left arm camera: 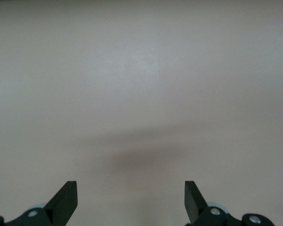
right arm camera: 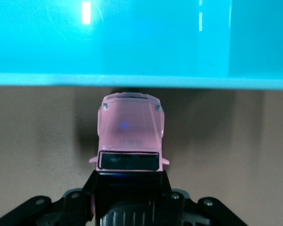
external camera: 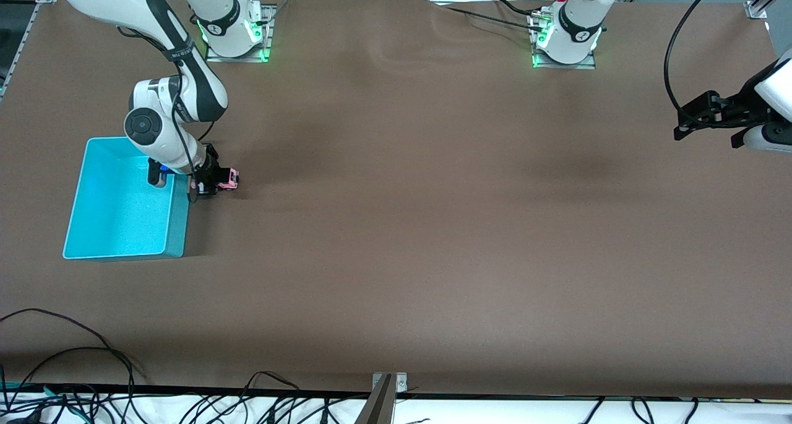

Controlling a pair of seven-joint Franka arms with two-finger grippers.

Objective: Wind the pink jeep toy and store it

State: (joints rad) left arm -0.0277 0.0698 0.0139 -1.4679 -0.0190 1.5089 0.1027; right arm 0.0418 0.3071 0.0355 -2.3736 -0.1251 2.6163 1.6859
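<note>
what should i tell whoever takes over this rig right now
Right gripper: shut on the pink jeep toy, low beside the cyan bin.
Left gripper: open, holds nothing, waits over bare table at the left arm's end.
Done: jeep gripped.
Left: whether it is wound does not show; it is not yet in the bin.

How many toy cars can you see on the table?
1. The pink jeep toy sits on the table beside the cyan bin, at the right arm's end, with the right gripper shut on it. None seem hidden.
</note>
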